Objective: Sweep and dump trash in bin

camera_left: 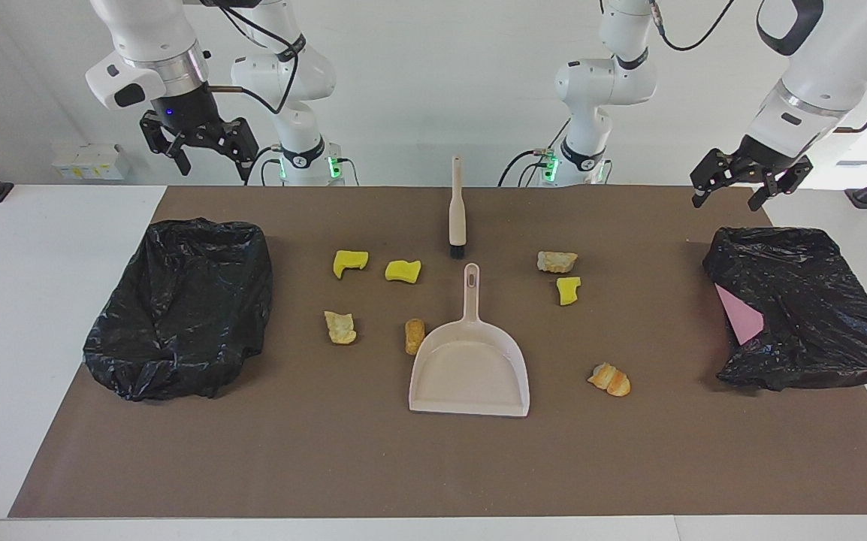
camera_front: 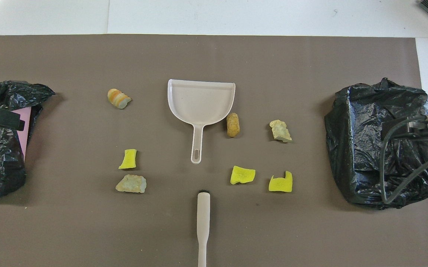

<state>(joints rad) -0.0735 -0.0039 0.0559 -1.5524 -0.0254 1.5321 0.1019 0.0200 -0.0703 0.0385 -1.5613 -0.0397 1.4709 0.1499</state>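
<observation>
Both hands raised, open.

A dustpan lies mid-table, its handle toward the robots. A brush lies nearer to the robots than it, in line with the handle. Seven scraps of trash lie scattered to both sides of the dustpan. A bag-lined bin sits at each end of the table.
</observation>
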